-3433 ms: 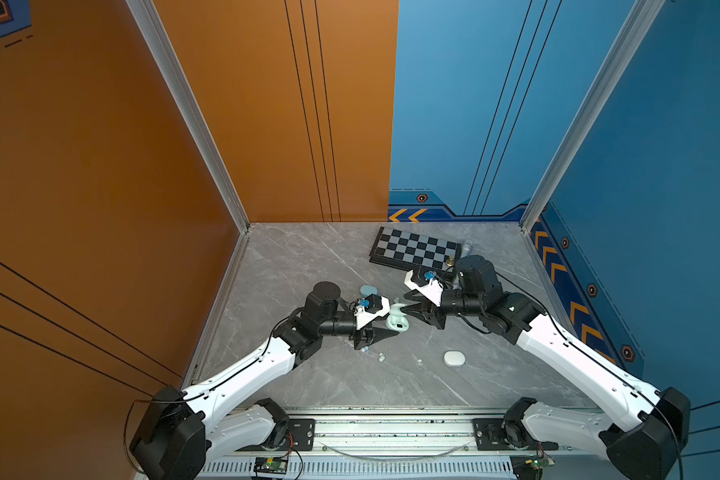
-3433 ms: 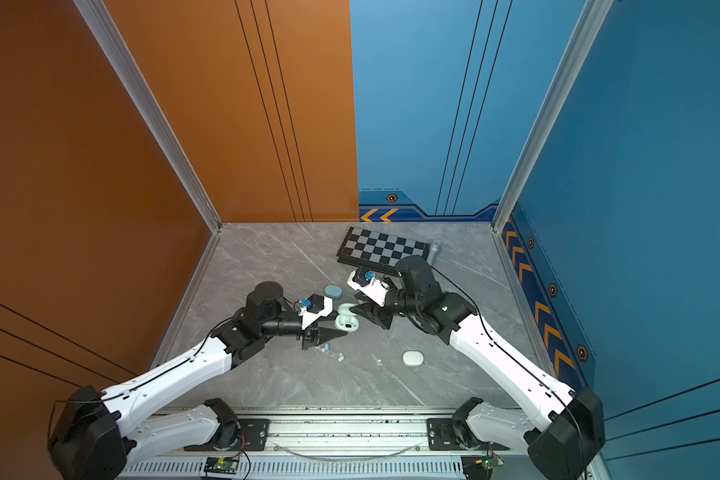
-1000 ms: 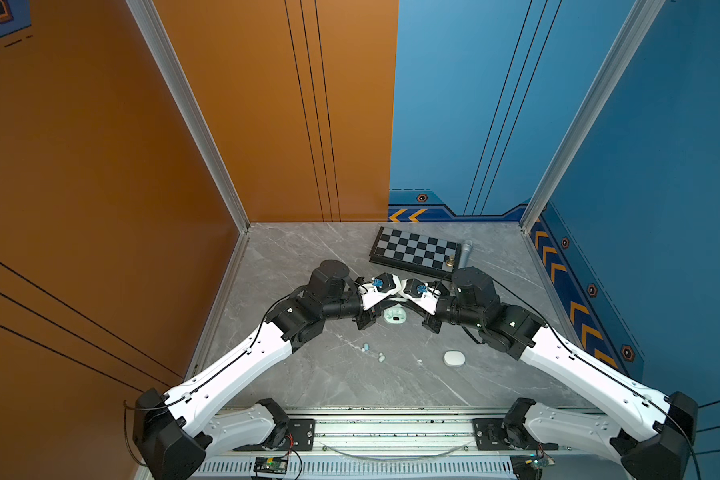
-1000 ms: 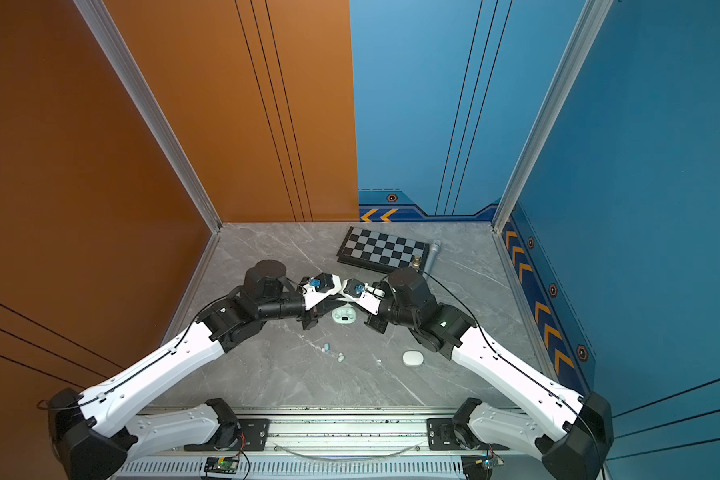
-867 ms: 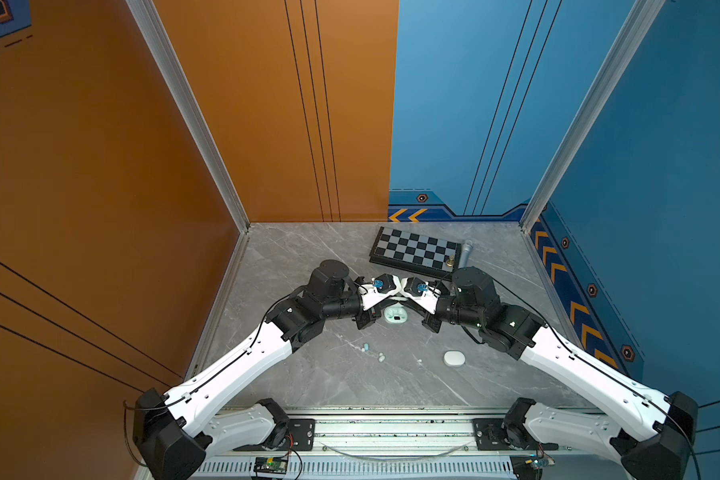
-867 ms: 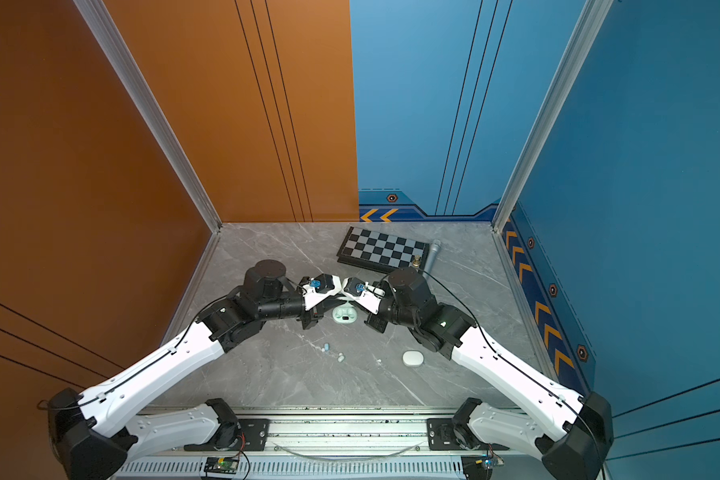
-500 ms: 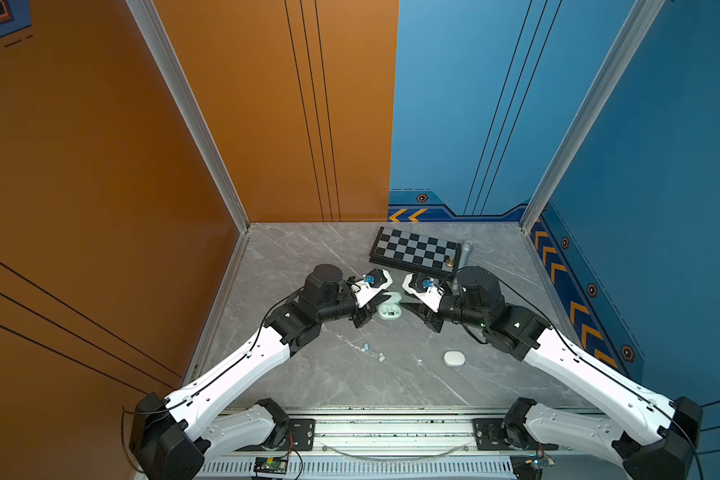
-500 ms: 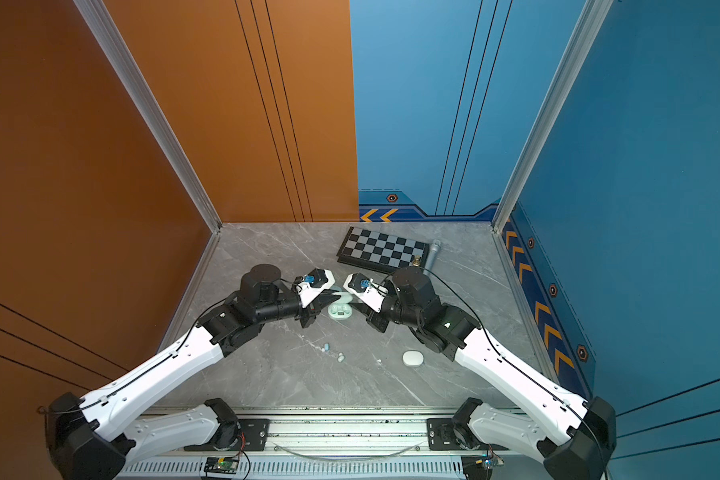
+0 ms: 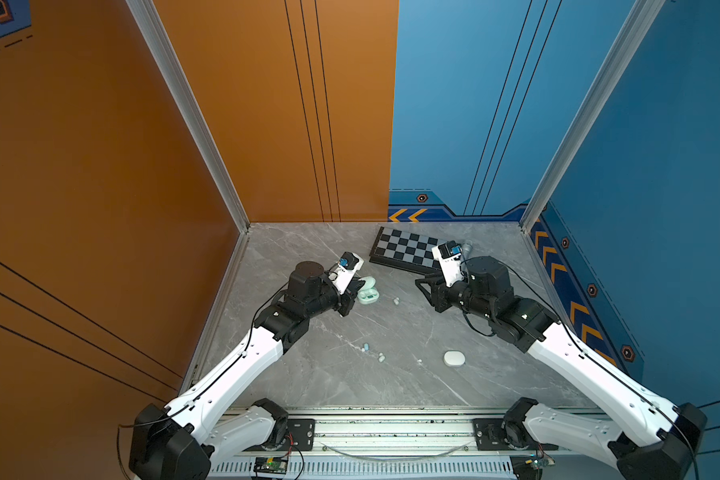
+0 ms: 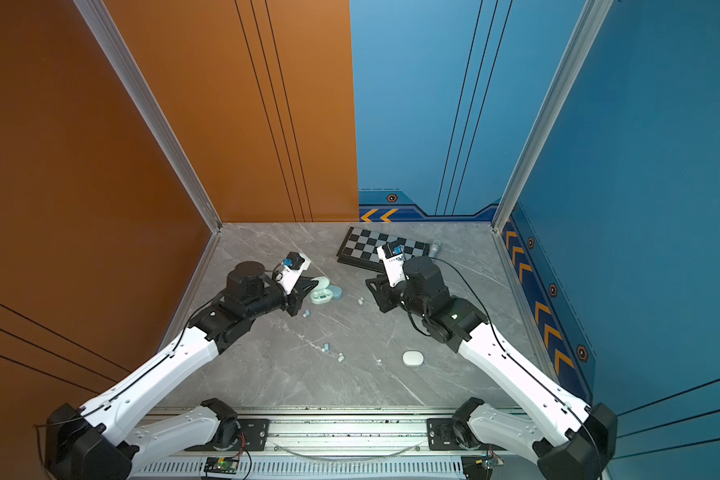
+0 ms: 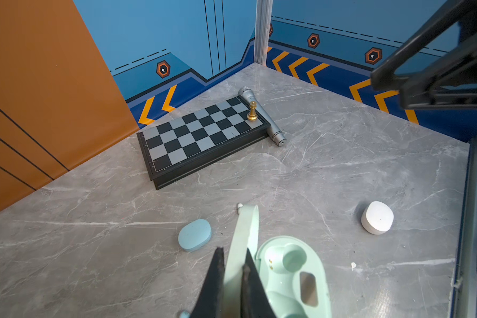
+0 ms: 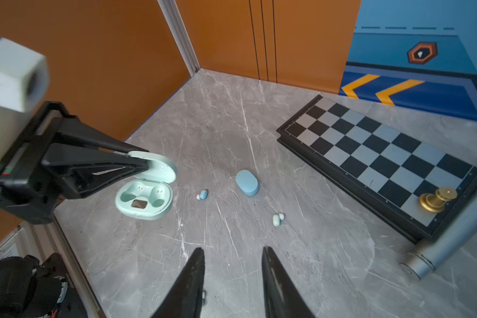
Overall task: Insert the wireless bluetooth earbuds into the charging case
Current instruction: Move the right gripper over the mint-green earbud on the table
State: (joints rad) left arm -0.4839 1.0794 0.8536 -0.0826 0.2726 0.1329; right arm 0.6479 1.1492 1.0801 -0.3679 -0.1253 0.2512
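Firmly pinched by the left gripper (image 11: 233, 257), the raised lid (image 11: 245, 234) of the mint charging case (image 12: 145, 199) is held open in the air above the middle of the tabletop (image 12: 232, 124); the right gripper (image 12: 233, 253) is seen spread and empty. Earbuds (image 12: 277, 219) are scattered mid-tabletop, uninserted. Should the lid be tugged, the light case could swing.
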